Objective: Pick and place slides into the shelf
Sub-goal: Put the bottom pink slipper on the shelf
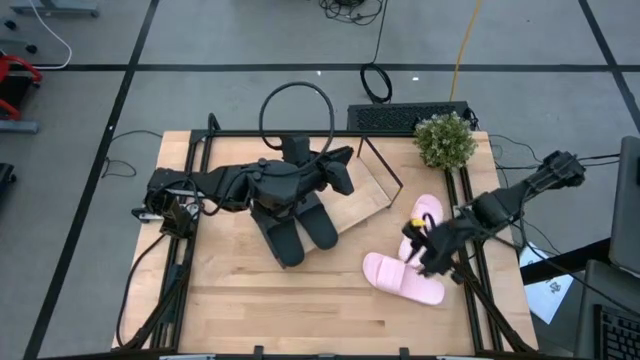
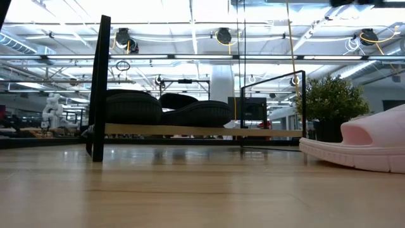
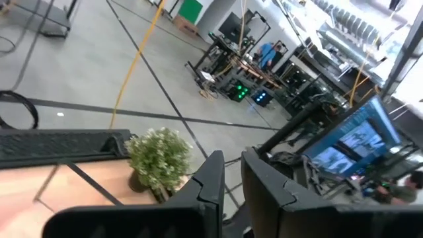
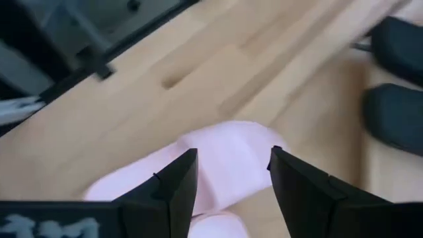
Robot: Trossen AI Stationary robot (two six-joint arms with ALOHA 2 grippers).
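Pink slide (image 4: 228, 155) just beyond right gripper's (image 4: 231, 175) spread fingers (image 4: 180, 182)

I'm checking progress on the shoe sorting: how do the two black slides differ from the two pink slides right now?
Colour: the black slides are matte black, the pink slides pale pink. Place: the black slides lie on the shelf, under the left gripper; the pink slides lie on the bare table. Handling: the right gripper hangs open over a pink slide; neither black slide is gripped. Both pairs are open-toe, wide-strapped sandals.
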